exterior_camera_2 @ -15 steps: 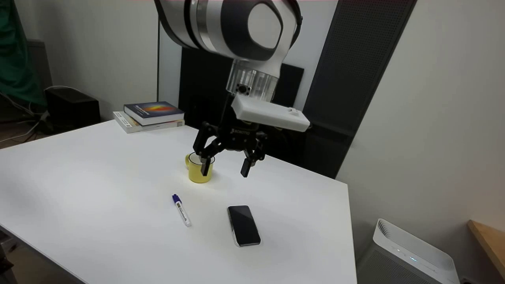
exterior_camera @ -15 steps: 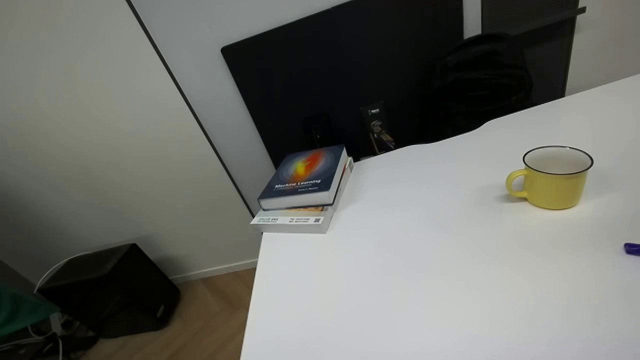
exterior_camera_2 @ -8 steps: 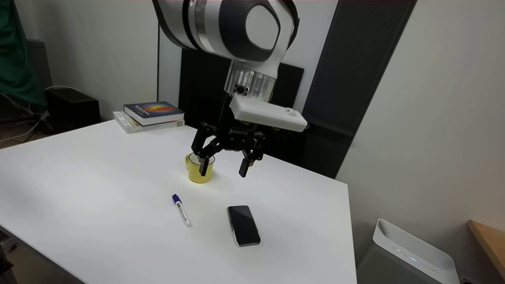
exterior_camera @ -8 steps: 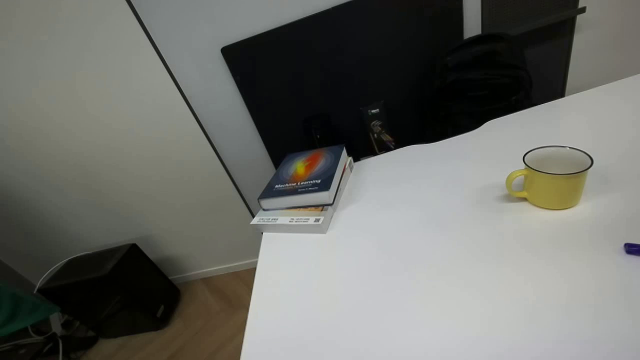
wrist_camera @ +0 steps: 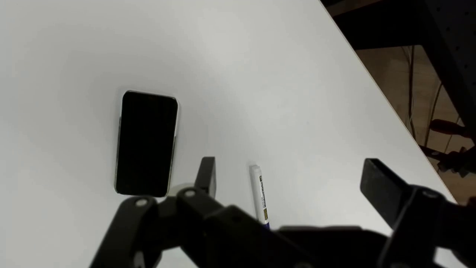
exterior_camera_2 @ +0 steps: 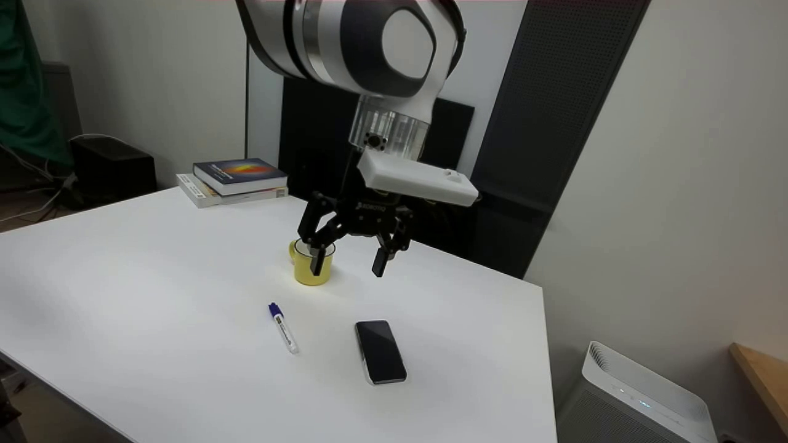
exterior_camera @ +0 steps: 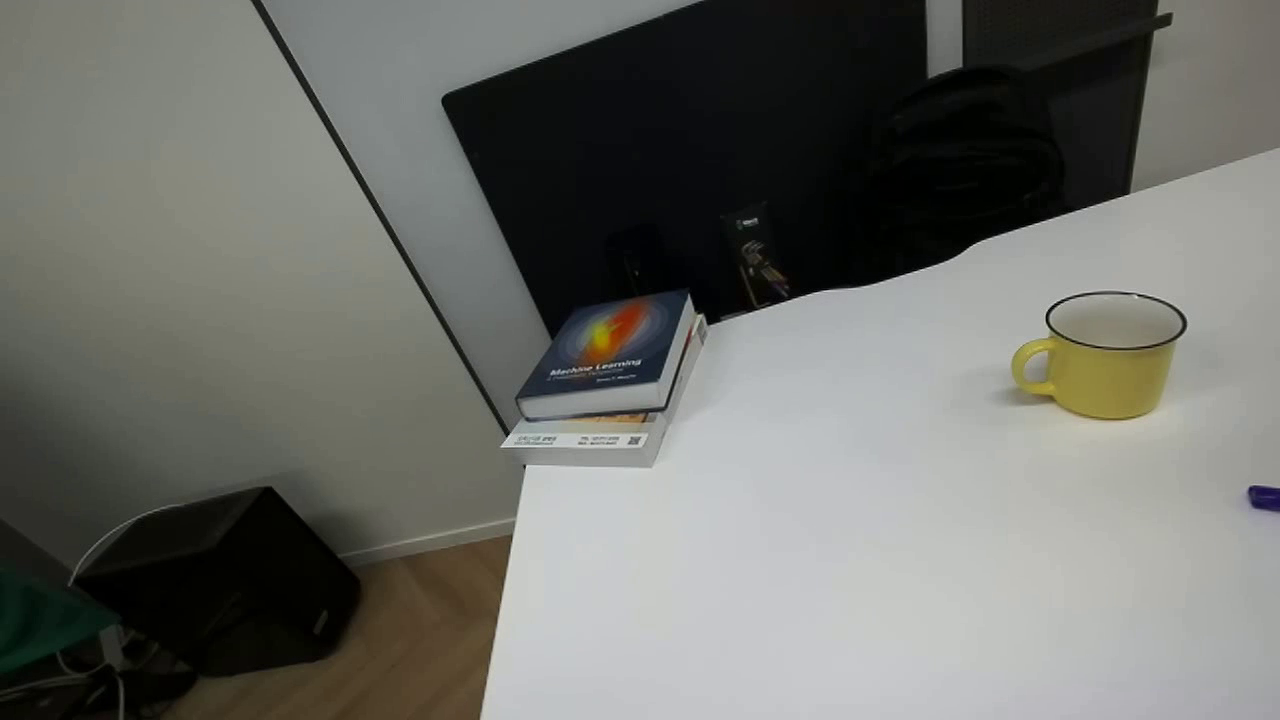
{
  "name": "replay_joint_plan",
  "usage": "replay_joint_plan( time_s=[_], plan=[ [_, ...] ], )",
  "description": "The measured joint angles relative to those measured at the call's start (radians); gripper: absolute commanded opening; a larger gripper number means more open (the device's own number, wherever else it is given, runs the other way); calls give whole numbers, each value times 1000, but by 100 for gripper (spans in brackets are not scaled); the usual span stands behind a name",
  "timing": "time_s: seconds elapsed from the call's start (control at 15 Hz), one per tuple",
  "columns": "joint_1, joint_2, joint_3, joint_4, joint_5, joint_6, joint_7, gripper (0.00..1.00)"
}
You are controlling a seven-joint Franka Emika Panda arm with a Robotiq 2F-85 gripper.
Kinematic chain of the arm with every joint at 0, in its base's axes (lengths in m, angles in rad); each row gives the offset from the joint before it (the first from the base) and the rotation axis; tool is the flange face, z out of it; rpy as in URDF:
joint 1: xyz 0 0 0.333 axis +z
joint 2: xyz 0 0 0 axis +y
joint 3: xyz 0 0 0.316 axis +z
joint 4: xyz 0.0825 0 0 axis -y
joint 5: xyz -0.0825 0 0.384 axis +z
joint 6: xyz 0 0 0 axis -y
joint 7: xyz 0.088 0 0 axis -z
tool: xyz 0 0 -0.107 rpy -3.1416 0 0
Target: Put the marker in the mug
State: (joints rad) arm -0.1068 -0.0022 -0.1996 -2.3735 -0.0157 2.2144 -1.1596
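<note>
In an exterior view, the claw (exterior_camera_2: 346, 271) hangs above the desk (exterior_camera_2: 172, 277) and partly in front of the mug (exterior_camera_2: 304, 271), so that one of its fingers covers a piece of the mug. The two fingers are spread wide from each other. In the wrist view, the marker (wrist_camera: 261, 197) is seen between these fingers, but lower, on the surface of the desk. The marker lies flat, outside of the mug and near to it; its blue cap is the end closer to the mug, and its white end points away. The mug stands upright, yellow, with a dark rim and a pale inside. On the same side of the mug as the marker, but farther off, a phone (exterior_camera_2: 381, 352) lies with its black face up. Well apart from the mug, on the side of its handle, there is a stack of books (exterior_camera: 605, 375), the top one dark blue. Opposite to the handle, past the desk, stands a white appliance (exterior_camera_2: 640, 394).
</note>
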Motion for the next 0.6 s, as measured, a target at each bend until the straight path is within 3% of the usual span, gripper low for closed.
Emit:
replay_joint_plan(
  time_s=[0.6],
  plan=[
    [9, 168, 101, -51, -58, 243, -75, 100]
  ],
)
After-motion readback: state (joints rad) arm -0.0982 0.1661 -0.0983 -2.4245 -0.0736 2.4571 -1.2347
